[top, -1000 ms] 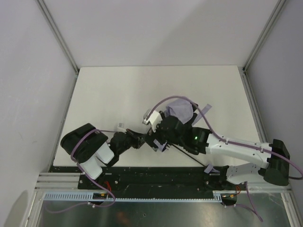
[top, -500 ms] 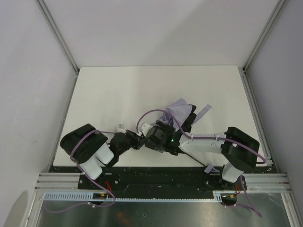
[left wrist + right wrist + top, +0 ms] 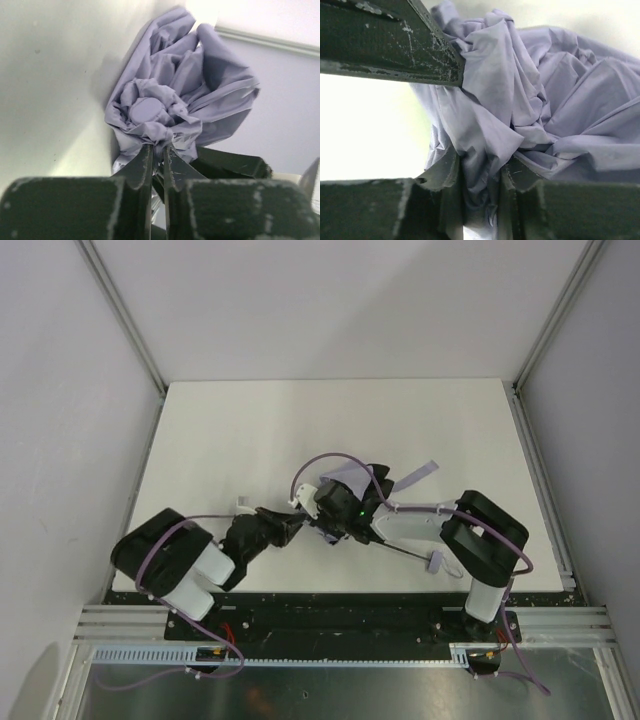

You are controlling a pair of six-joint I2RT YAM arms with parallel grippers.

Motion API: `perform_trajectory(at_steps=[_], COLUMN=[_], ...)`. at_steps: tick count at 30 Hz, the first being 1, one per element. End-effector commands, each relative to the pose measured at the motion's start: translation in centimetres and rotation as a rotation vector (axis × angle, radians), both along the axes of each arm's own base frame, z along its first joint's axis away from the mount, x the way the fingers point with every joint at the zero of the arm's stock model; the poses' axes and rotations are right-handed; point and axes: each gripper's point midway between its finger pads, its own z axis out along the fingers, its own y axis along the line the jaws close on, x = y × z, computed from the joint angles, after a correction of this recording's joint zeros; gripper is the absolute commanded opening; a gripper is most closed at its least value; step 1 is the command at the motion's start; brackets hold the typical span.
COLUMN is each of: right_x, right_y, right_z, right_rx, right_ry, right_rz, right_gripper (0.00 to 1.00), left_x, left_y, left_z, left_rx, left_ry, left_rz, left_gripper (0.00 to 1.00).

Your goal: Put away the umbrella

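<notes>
The umbrella [image 3: 343, 478] lies mid-table as a bunch of pale lavender-grey fabric, its strap [image 3: 420, 472] sticking out to the right. Its thin black shaft [image 3: 400, 551] runs toward the near edge and ends in a small pale handle [image 3: 434, 561]. My left gripper [image 3: 299, 522] reaches in from the left. In the left wrist view, the left gripper [image 3: 158, 150] is shut on the gathered fabric just under the round cap [image 3: 147, 109]. My right gripper [image 3: 328, 516] sits right beside it. In the right wrist view, the right gripper [image 3: 482, 172] is shut on a fold of the umbrella [image 3: 540, 100].
The white table [image 3: 230, 430] has metal posts at its back corners and grey walls on the other three sides. Both arms crowd together at the near middle. A black finger [image 3: 395, 45] of the other gripper crosses the top left of the right wrist view.
The right arm came down, and its gripper went from open to shut on the fabric. The canopy shifted left and nearer, and the handle moved away from the near edge.
</notes>
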Motion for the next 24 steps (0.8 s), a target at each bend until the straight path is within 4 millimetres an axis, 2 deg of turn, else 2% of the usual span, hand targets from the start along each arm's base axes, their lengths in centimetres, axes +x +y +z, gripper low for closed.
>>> perform_trajectory(at_steps=[1, 4, 6, 12, 16, 24], right_x=[-1.1, -1.4, -1.4, -1.9, -2.3, -2.6], right_y=[-2.3, -1.9, -1.7, -0.5, 0.3, 0.5], right_z=[-5.1, -5.5, -5.7, -5.1, -5.0, -5.9], right_rx=[-0.040, -0.014, 0.007, 0.138, 0.218, 0.280], right_ry=[0.222, 0.277, 0.314, 0.459, 0.570, 0.696], right_rz=[0.007, 0.059, 0.076, 0.116, 0.117, 0.086], right_gripper=[0.07, 0.01, 0.00, 0.00, 0.00, 0.00], left_x=[-0.2, 0.1, 0.1, -0.2, -0.6, 0.5], left_y=[0.9, 2.2, 3.2, 6.2, 5.9, 2.7], left_z=[2.2, 3.2, 3.3, 4.5, 5.2, 4.9], left_rx=[0.015, 0.051, 0.100, 0.232, 0.187, 0.094], left_ry=[-0.100, -0.129, -0.127, -0.042, 0.046, 0.131], left_rz=[-0.042, -0.025, -0.013, 0.062, 0.064, -0.023], left_gripper=[0.22, 0.50, 0.64, 0.88, 0.98, 0.99])
